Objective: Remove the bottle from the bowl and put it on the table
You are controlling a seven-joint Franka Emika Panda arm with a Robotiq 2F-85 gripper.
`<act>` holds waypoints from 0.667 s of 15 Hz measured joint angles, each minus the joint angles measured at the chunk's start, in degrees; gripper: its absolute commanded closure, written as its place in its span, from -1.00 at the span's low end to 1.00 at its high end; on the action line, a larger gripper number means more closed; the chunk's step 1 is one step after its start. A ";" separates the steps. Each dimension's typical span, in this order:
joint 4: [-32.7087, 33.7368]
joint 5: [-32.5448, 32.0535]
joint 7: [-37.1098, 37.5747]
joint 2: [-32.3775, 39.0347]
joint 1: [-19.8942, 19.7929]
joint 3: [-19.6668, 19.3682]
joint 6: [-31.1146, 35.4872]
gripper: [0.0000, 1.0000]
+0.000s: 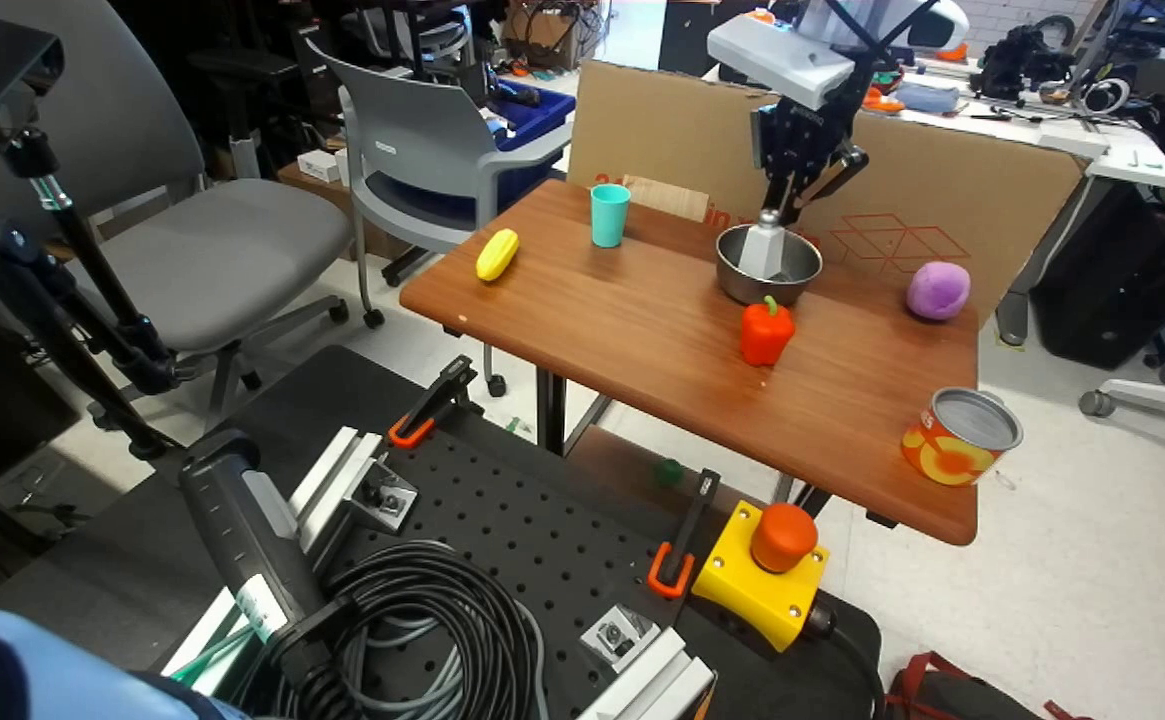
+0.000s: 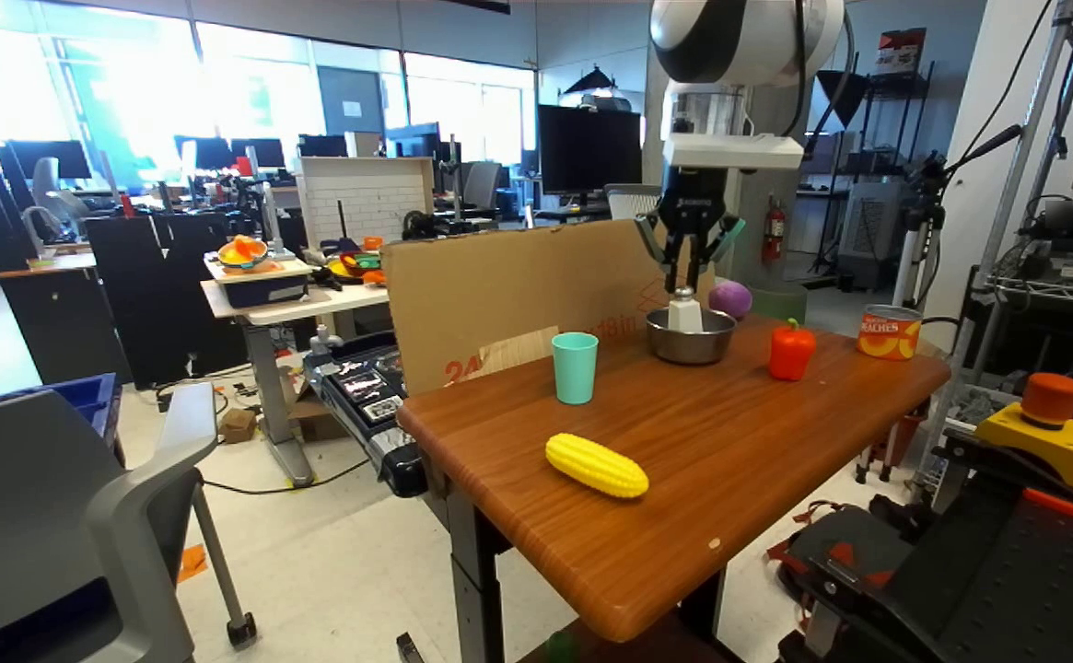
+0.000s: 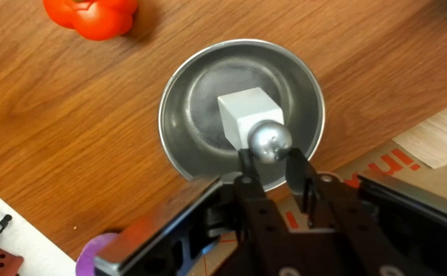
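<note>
The bottle is a white, square-sided body with a round silver cap. It stands inside the bowl in both exterior views and in the wrist view. The bowl is shiny silver metal and rests on the brown wooden table; it also shows in the wrist view. My gripper points down over the bowl. Its two fingertips are on opposite sides of the silver cap and appear to touch it. In an exterior view the gripper sits right at the cap. The bottle's base is partly hidden by the bowl wall.
A red pepper stands close in front of the bowl. A purple ball, a peach can, a teal cup and a yellow corn are on the table. A cardboard sheet stands along the back edge.
</note>
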 measured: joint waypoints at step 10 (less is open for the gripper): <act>-11.07 0.72 -0.73 -18.66 2.14 4.23 -1.39 0.87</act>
